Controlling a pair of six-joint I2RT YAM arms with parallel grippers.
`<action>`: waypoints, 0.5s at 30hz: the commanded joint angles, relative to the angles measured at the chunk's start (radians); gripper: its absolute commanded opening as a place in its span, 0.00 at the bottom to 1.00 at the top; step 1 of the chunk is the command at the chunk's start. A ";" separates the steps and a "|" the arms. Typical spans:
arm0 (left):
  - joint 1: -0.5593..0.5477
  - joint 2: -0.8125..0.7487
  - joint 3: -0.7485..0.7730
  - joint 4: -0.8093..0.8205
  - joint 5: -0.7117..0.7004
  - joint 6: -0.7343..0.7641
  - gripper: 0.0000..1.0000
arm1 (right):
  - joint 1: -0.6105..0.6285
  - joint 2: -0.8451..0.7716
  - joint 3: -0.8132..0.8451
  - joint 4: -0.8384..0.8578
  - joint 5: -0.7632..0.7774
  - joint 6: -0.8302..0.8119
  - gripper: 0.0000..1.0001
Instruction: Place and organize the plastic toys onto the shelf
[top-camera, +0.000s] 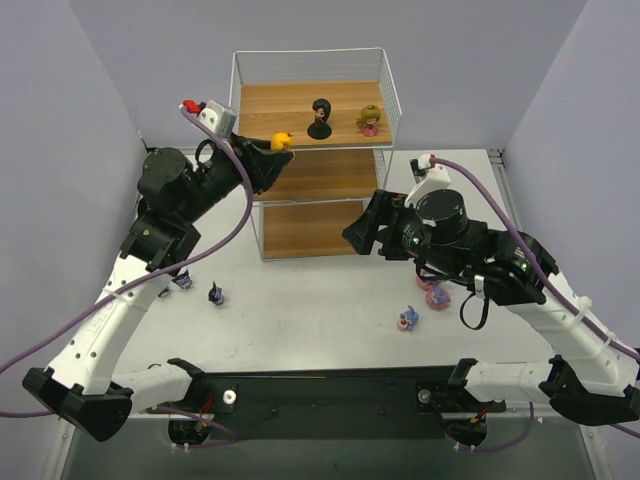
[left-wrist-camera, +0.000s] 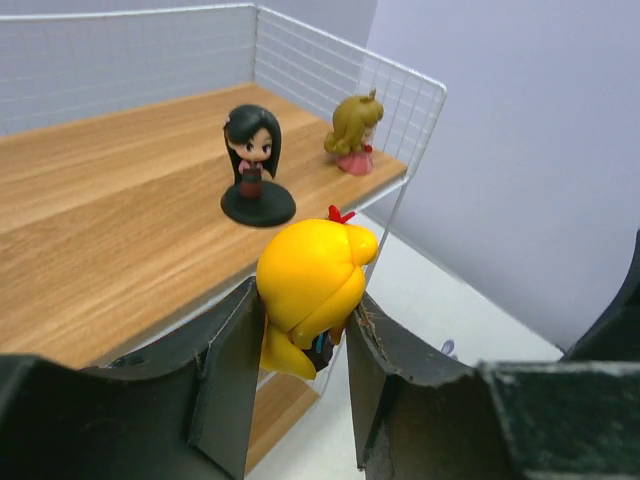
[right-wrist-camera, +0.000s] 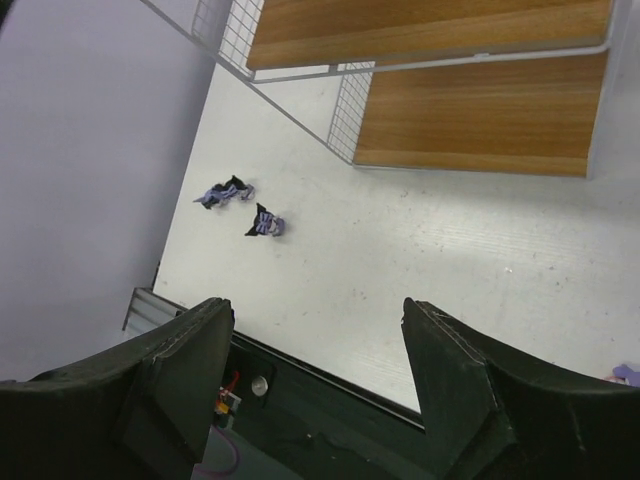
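Left fingers (left-wrist-camera: 225, 380): closed on the yellow doll (left-wrist-camera: 310, 280), one finger on each side of it. The doll has a red bow on top of its head.
Yellow doll, position: held in the air at the front edge of the top board of the shelf (top-camera: 310, 52), towards its left end. We cannot tell whether it touches the board.
Top board: the black-haired doll (top-camera: 320, 118) stands upright on a round black base, about mid-board. The blond doll in pink (top-camera: 369, 121) stands to its right, near the right wire wall. The two are apart.
Right fingers (right-wrist-camera: 185, 370): wide apart, with nothing between them. They hang over the tabletop (top-camera: 320, 320) in front of the shelf's lower boards.
Tabletop, left side: we see two dark blue-purple figures (top-camera: 215, 294) near each other and not touching, beside the left arm.
Tabletop, right side: we note pink-purple figures (top-camera: 408, 319). One is in the clear and another is partly hidden under the right arm.
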 joint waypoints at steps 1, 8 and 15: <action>0.003 0.034 0.048 0.212 -0.059 -0.095 0.00 | -0.012 -0.046 -0.052 0.031 0.047 0.027 0.70; -0.003 0.055 0.012 0.329 -0.185 -0.125 0.00 | -0.028 -0.076 -0.111 0.031 0.027 0.035 0.70; -0.134 0.071 -0.015 0.374 -0.404 -0.012 0.00 | -0.068 -0.077 -0.139 0.028 -0.033 0.036 0.69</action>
